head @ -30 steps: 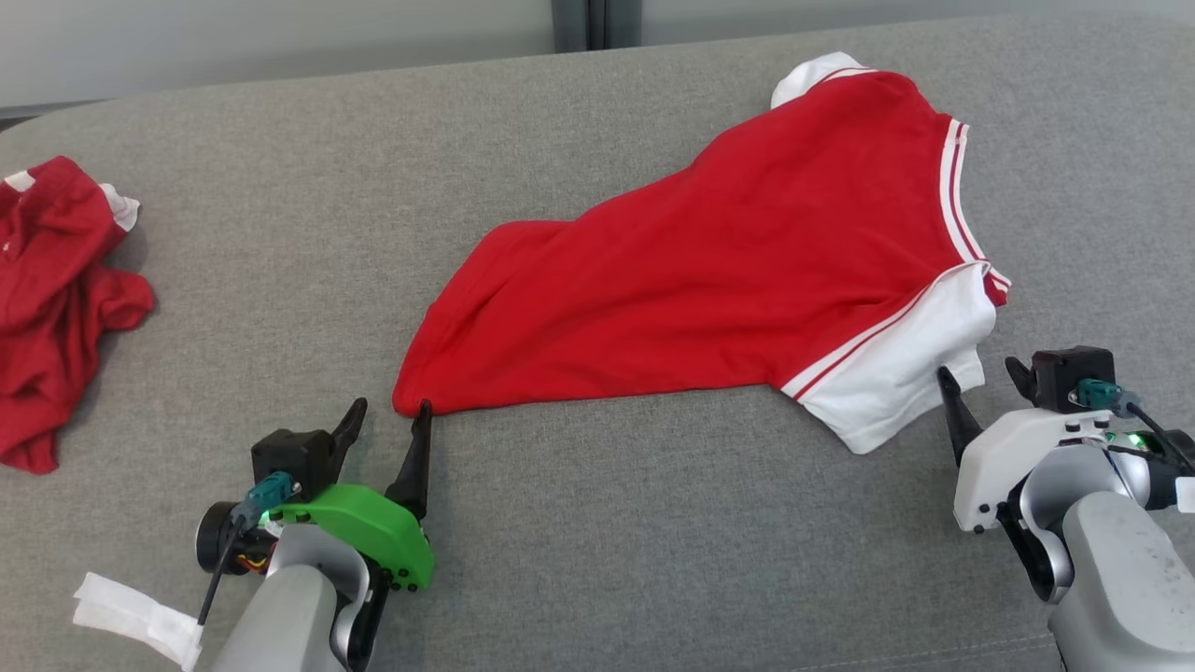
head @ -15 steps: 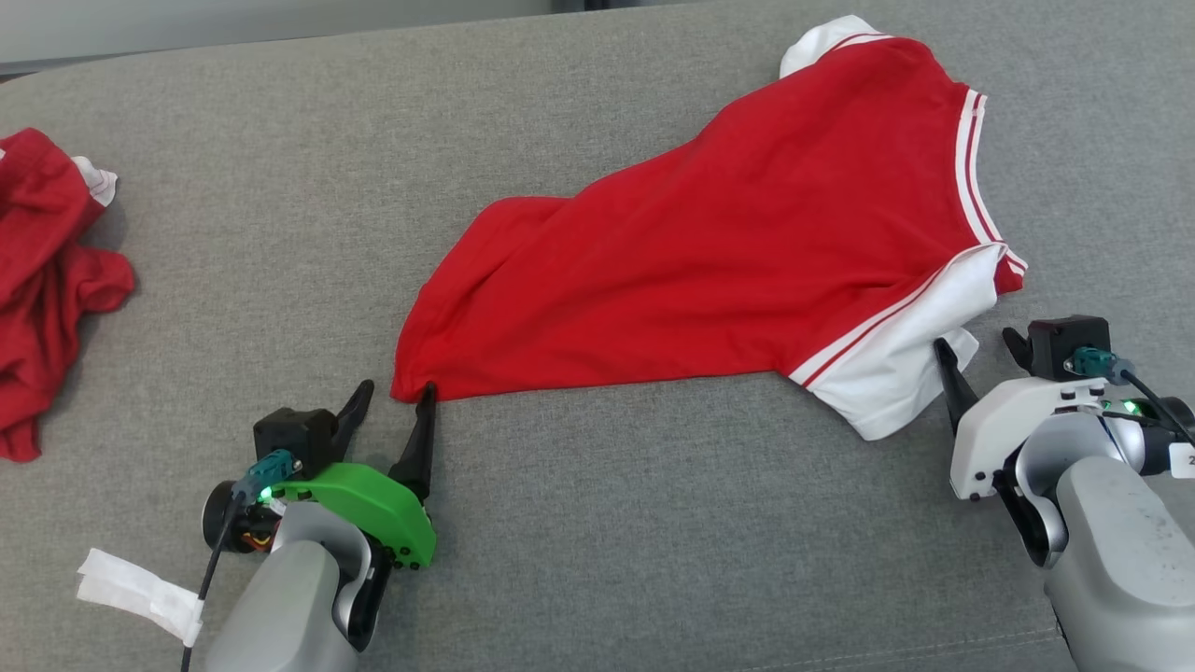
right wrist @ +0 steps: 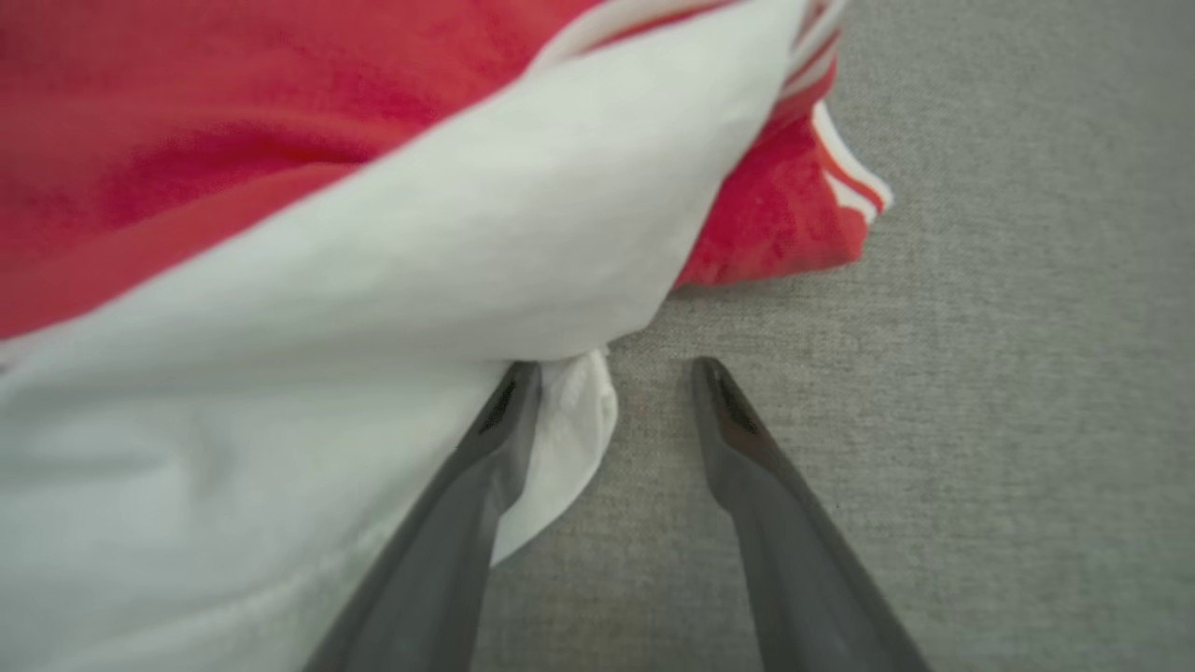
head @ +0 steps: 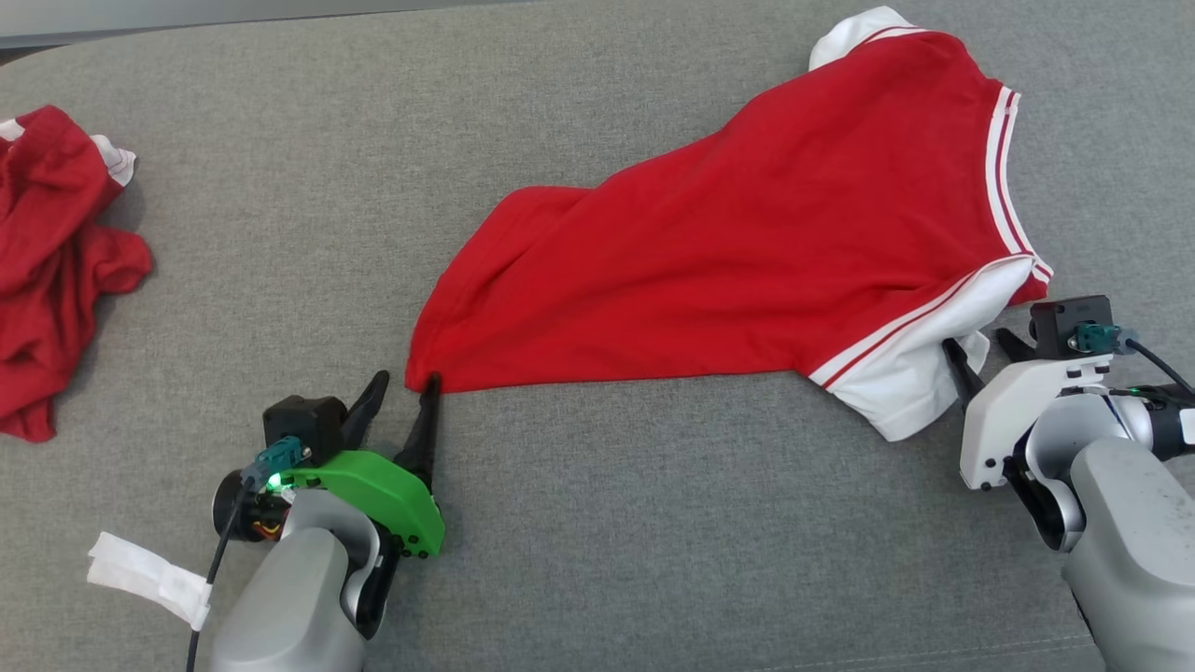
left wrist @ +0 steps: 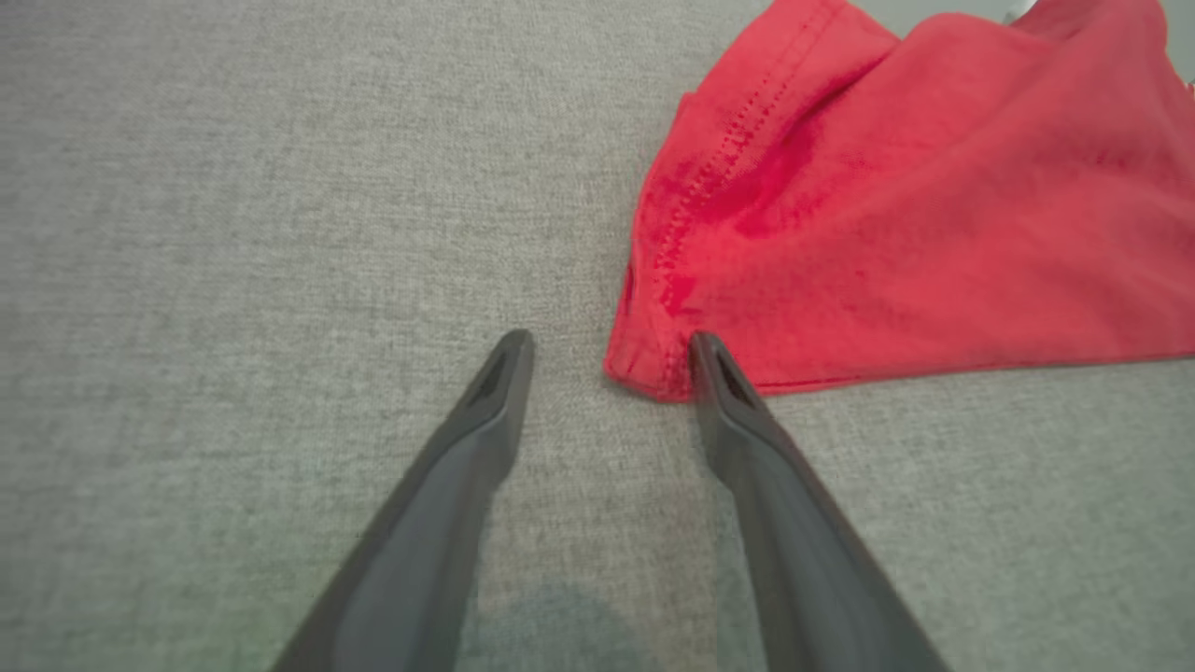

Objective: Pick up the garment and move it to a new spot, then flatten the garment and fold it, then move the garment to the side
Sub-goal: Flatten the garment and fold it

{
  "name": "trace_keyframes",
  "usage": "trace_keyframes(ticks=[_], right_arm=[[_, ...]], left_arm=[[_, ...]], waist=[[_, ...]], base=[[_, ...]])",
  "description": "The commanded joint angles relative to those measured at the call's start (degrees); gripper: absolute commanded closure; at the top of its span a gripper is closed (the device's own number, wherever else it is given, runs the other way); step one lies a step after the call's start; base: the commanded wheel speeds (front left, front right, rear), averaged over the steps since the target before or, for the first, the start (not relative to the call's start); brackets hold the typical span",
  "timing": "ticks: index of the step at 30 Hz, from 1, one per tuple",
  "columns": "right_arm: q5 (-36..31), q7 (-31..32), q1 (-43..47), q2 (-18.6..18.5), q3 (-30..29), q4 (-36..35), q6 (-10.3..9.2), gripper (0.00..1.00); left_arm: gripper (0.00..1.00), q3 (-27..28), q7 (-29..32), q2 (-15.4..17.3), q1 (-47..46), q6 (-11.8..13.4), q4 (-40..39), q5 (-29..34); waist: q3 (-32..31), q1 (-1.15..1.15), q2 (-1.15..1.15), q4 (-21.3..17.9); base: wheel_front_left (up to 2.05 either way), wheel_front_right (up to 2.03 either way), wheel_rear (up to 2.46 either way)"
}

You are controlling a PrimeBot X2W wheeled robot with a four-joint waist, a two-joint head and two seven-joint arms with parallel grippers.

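The garment is a red shirt with white striped sleeves, spread slantwise on the grey fabric surface. My left gripper stands open at its near hem corner. The right finger touches that corner, and the stitched tip lies between the jaws in the left wrist view. My right gripper is open at the white sleeve. In the right wrist view a small white fold sits just inside its left finger, and grey cloth shows across the remaining gap of the right gripper.
A second red garment lies crumpled at the far left. A white tag hangs beside my left arm. The surface's far edge runs along the top left. Bare grey cloth lies between the two arms.
The camera has shifted, so the whole picture moved. Both pairs of jaws have narrowed a little while staying at the hem corner and the sleeve.
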Motion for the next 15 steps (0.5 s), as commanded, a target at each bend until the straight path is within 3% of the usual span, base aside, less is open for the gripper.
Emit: trace_keyframes(ticks=[1,2,3,5,6,11,15], right_arm=[[0.63,2.34,2.95,0.76,1.67,2.04,0.22,0.77],[0.89,2.51,2.91,0.68,1.95,1.97,0.21,0.84],[1.14,2.8,2.79,0.59,2.34,1.87,0.2,0.96],[1.72,3.1,2.67,0.46,3.13,1.78,0.13,1.0],[2.1,3.12,2.61,0.32,3.43,1.67,0.13,1.0],[3.59,1.03,3.45,-0.16,2.67,-0.21,0.12,1.0],[7.9,-1.72,4.3,0.8,-0.36,-5.72,0.13,1.0]], left_arm=[[0.35,-1.07,1.04,0.16,0.44,0.15,1.72,-0.24],[0.51,-1.49,1.13,0.2,0.12,0.15,1.78,-0.52],[0.61,-2.17,1.35,0.19,-0.23,0.15,1.91,-0.71],[0.91,-3.33,2.2,0.16,-0.91,0.15,2.4,-1.39],[1.0,-4.12,2.77,0.14,-1.16,0.15,2.77,-1.9],[1.0,-6.2,3.21,-0.52,-0.82,0.1,2.16,-6.21],[1.0,-5.04,1.59,-0.4,1.19,0.1,-3.12,-13.83]], waist=[[0.12,0.0,0.0,-0.29],[0.19,0.0,0.0,-0.4],[0.27,0.0,0.0,-0.57],[0.33,0.0,0.0,-0.82],[0.28,0.0,0.0,-0.92],[-1.0,0.0,0.0,-1.11],[-2.76,0.0,0.0,-1.3]], base=[[0.0,0.0,0.0],[0.0,0.0,0.0],[0.0,0.0,0.0],[0.0,0.0,0.0],[0.0,0.0,0.0],[0.0,0.0,0.0],[0.0,0.0,0.0]])
